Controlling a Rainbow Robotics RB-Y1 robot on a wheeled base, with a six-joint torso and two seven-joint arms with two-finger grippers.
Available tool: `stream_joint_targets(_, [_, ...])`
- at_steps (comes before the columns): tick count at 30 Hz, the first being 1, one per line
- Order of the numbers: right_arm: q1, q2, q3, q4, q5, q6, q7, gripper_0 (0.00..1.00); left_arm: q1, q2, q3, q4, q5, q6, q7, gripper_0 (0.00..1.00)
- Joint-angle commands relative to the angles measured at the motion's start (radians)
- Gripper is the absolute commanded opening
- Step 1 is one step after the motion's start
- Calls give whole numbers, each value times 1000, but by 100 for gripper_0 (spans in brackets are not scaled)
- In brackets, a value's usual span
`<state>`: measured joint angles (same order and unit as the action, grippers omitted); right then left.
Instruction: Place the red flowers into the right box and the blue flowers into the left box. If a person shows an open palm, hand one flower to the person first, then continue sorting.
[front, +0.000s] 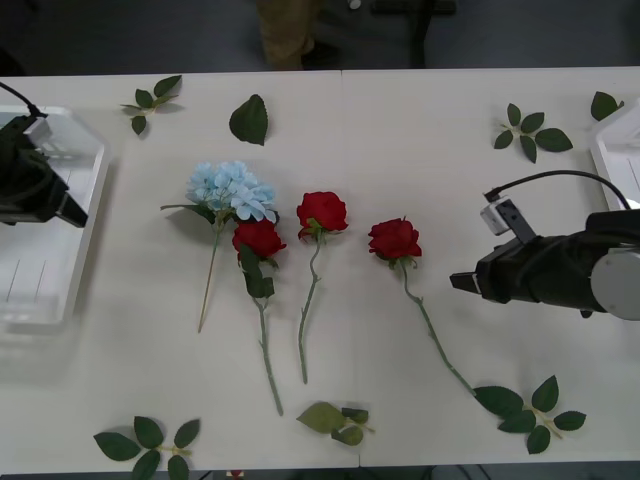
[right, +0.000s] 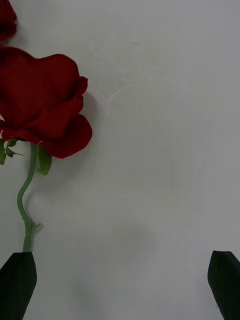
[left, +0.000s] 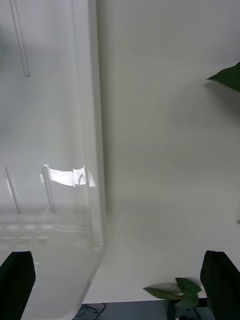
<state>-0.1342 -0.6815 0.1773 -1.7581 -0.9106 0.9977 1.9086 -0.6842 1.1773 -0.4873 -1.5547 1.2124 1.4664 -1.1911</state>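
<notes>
Roses (front: 322, 211) are laid in a row at the middle of the counter (front: 400, 150), three of them, heads toward the far side and stems trailing near. The left rose is touched by a blue flower (front: 231, 191) lying just far-left of it, its stem slanting toward the near-left. The right rose (front: 394, 239) is seen again in the right wrist view (right: 42, 102), with its stem curving down beside one black finger (right: 17, 282).

The right gripper (front: 462, 282) is held low over the counter, just right of that rose, jaws spread wide and empty. The left gripper (left: 120, 285) is held over the left box (front: 95, 170) at the counter's left edge; its jaws are likewise apart and nothing is gripped.

A corner of the right box (front: 612, 150) is seen at the far-right edge. Loose leaf sprigs (front: 150, 98) are scattered around the counter.
</notes>
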Motion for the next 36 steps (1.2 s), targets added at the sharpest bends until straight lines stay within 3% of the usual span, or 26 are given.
stream_joint_targets(1, [-104,54,73,37,96,-11,-79,100,-51,-140,26,-90,-146,48,82,97])
stream_joint_targets(8, [-165,137,128,80,213,-10,-149,100,-52,-331,6,-99,-244,74,168,97])
stream_joint_targets(17, [-223,163,208,170,246,-70,-174,100,-55,-404,-154,-96,-379,-43,191,97])
stream_joint_targets(19, [-226,163,220,187,252,-88,-175,94,-55,-404,-175,-91,-389,-63,197,96])
stream_joint_targets(20, [-228,163,229,201,257,-105,-177,87,-55,-406,-197,-84,-393,-86,205,96])
stream_joint_targets(23, [-228,163,240,212,266,-120,-177,78,-55,-406,-237,-77,-404,-127,217,97])
stream_joint_targets(25, [-228,163,240,212,269,-119,-177,62,-55,-409,-258,-71,-412,-155,229,97])
stream_joint_targets(29, [-228,163,241,212,275,-119,-177,12,-55,-438,-283,-22,-425,-202,245,96])
stream_joint_targets(31, [-228,163,241,212,277,-119,-178,0,-54,-456,-286,-2,-444,-212,246,96])
stream_joint_targets(36, [-229,163,241,212,289,-120,-181,0,-54,-512,-287,64,-514,-224,255,97])
